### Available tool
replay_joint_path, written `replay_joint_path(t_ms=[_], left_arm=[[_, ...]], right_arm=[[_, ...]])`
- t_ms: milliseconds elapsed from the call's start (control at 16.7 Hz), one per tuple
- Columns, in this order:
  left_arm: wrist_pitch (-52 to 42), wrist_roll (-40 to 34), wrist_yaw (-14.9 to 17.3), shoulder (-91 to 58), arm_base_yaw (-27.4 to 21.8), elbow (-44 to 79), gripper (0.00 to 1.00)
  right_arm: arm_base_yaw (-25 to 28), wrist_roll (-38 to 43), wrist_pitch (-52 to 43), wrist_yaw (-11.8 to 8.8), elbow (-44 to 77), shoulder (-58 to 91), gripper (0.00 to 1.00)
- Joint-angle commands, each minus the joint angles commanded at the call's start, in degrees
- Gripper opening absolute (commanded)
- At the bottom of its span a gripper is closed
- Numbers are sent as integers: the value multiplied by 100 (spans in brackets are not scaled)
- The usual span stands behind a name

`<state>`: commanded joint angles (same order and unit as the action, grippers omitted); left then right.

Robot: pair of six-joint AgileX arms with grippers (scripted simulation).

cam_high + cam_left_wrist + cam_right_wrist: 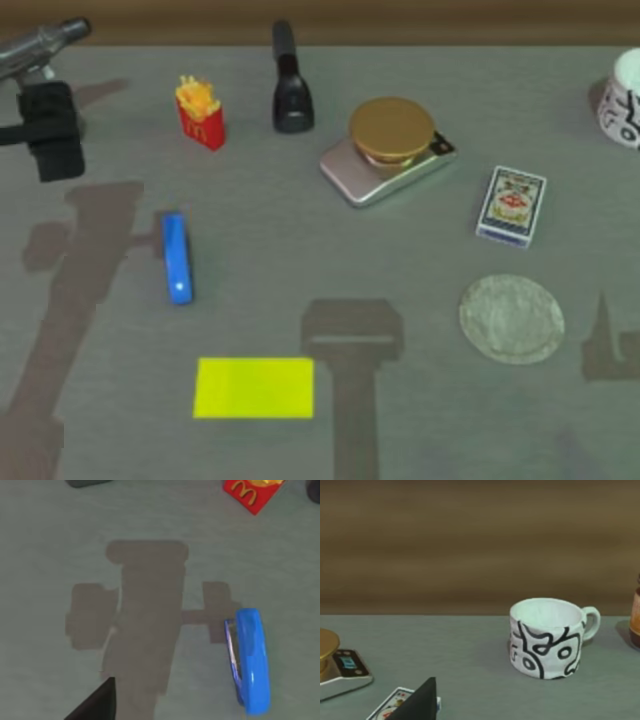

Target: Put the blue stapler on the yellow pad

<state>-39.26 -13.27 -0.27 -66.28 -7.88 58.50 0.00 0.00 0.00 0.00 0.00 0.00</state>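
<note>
From above, the blue stapler (177, 258) is lying flat on the grey bench (400, 270) on its left side, its long axis running nearly up and down the picture, with a pale dot near its lower end. The yellow pad (254, 388) is lying below and a little to the right of it, apart from it and with nothing on it. The left arm's tool (45, 125) is showing as a dark block at the upper left edge, well apart from the stapler; whether it is released or clenched cannot be told. Only this view is giving the whole spread: a red fries box (201, 112), a black barcode scanner (290, 82), a kitchen scale (388, 150) with a brass-coloured top, a card box (512, 206) and a round grey disc (512, 318). The right arm itself is not appearing here. The left wrist view is looking down on the stapler (250, 660) at closer range, revealing a metal strip along one side that the top view is not showing; the fries box (252, 494) is peeking in at the edge, and the pad is out of frame. The right wrist view is facing a white mug (547, 637) with black scribbles, handle included, where the top view is catching only a sliver (624, 100) at the right edge; the scale (340, 667) and card box (392, 705) are sitting at its margin.
</note>
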Motion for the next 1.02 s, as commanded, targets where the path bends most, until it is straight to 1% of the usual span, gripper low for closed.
replay_joint_path(t_ms=[300, 540, 780, 1020], left_arm=[[-1762, -567, -2, -2920, -363, 2455, 100], [-2823, -940, 5, -4747, -592, 4137, 100], [-3466, -1181, 12, -5867, -737, 5243, 100], [-3629, -1243, 13, -6141, -774, 5535, 100]], right_arm=[[0, 0, 0, 0, 0, 0, 100], [0, 0, 0, 0, 0, 0, 100], [0, 0, 0, 0, 0, 0, 100], [0, 0, 0, 0, 0, 0, 100]])
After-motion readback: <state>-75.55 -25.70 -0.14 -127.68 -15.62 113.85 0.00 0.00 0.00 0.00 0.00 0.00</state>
